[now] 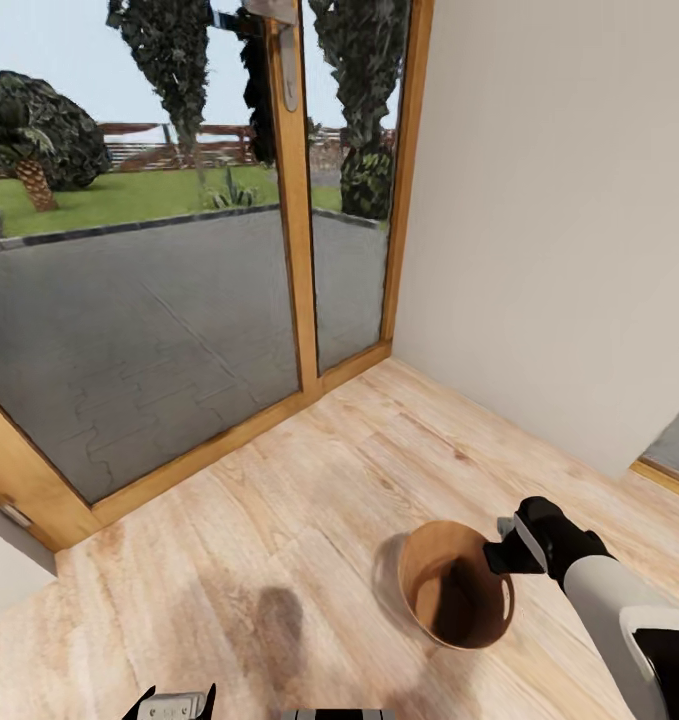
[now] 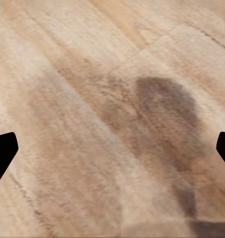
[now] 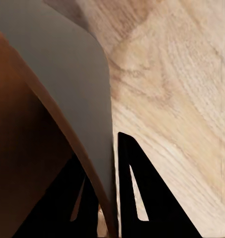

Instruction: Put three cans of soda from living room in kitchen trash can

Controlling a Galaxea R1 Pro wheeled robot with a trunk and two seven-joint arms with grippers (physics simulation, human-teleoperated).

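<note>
The tash can (image 1: 454,585), a round light-brown wooden bin with a dark brown inside, sits low over the living room's plank floor (image 1: 279,500). My right gripper (image 1: 506,553) is shut on its rim, one finger inside and one outside the wall. The right wrist view shows those fingers (image 3: 137,193) straddling the thin rim of the tash can (image 3: 23,124). Whether the bin touches the floor I cannot tell. My left gripper (image 1: 174,703) is open at the picture's lower edge, and my left gripper (image 2: 112,148) faces bare floor with its tips far apart. The soda cans are out of view.
Wood-framed glass doors (image 1: 179,300) stand ahead and to the left, with a paved yard behind them. A white wall (image 1: 559,220) runs along the right and meets the doors in a corner. Another framed opening (image 1: 669,450) shows at far right.
</note>
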